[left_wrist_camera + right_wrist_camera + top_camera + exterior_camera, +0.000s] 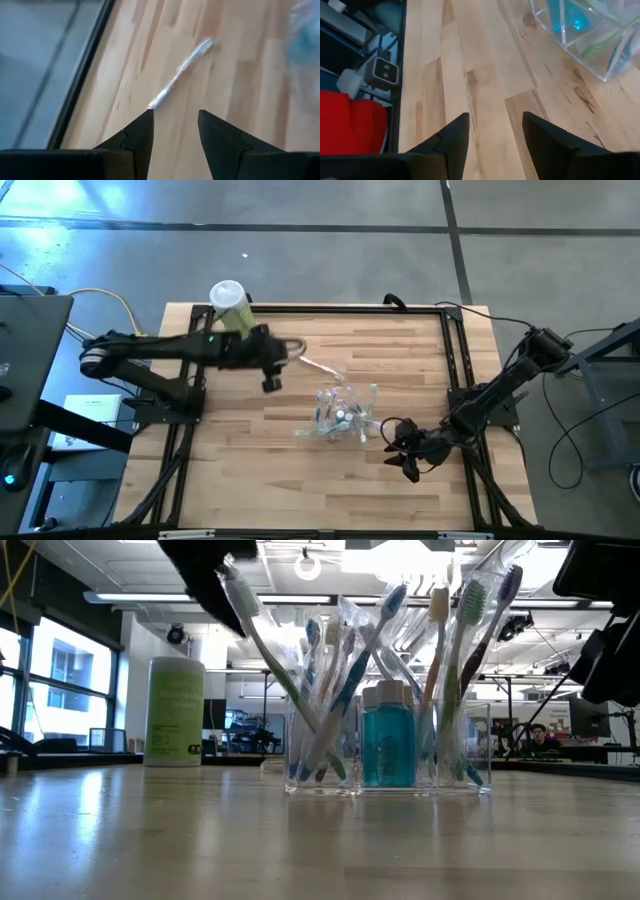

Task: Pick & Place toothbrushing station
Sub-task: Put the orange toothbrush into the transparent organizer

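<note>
A clear organizer (pixel 340 418) stands mid-table, holding several toothbrushes and a small blue bottle (pixel 387 745). One wrapped toothbrush (pixel 320 366) lies flat on the wood beyond the organizer, toward the far edge. My left gripper (pixel 272 380) hovers open above the table, just left of that loose toothbrush (pixel 182 72), which lies ahead of its fingers. My right gripper (pixel 405 455) is open near the front right, low over the wood, with the organizer's corner (pixel 585 35) ahead of it and nothing between its fingers.
A pale green canister (pixel 230 305) with a white lid stands at the far left edge, also seen in the low view (pixel 175 710). A dark metal frame (pixel 455 360) runs along the table's sides. Bare wood lies in front of the organizer.
</note>
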Controlling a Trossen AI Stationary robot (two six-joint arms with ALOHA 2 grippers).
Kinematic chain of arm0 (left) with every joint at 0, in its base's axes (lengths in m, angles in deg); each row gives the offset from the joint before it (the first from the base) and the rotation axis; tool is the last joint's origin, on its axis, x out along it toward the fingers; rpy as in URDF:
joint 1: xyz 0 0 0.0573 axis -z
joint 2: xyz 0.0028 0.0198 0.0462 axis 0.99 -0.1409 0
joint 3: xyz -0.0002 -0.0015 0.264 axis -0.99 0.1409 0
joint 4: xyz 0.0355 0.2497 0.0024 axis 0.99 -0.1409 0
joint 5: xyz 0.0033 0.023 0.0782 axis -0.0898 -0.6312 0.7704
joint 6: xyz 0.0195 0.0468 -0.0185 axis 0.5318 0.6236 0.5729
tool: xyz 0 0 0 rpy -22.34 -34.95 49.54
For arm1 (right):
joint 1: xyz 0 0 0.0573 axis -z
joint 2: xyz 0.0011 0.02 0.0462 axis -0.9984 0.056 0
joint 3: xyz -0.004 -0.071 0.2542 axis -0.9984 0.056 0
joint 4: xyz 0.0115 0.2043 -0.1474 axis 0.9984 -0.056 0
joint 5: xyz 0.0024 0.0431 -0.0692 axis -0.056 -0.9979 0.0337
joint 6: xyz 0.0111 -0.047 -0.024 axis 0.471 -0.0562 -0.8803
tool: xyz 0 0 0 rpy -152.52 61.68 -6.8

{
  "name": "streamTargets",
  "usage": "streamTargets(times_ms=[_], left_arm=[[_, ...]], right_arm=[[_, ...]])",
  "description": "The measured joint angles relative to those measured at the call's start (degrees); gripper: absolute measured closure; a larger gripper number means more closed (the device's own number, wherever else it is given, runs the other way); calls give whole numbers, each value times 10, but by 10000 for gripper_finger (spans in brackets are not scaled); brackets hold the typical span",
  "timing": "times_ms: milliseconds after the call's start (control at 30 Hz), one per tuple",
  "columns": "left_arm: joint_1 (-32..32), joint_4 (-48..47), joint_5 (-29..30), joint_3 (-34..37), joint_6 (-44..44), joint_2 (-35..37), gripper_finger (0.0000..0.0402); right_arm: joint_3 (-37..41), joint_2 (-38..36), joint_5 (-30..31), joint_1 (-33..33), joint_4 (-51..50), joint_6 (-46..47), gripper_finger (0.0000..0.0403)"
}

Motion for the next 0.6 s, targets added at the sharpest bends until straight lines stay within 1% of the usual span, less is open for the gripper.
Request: streamTargets(times_ms=[100,167,300,400,533,600], left_arm=[[-78,26,-79,0,26,-33,254],[-118,47,-134,0,56,-58,254],[-172,87,-212,0,120,-118,254],[-195,129,-243,0,151,-171,254],[-202,200,-245,0,165,-240,254],[-202,221,-245,0,180,-270,254]], right_arm=[[0,6,0,0,6,0,228],[0,9,0,0,13,0,228],[0,14,-1,0,16,0,228],[0,14,-5,0,16,0,228],[0,14,-13,0,16,0,228],[0,14,-13,0,15,0,228]])
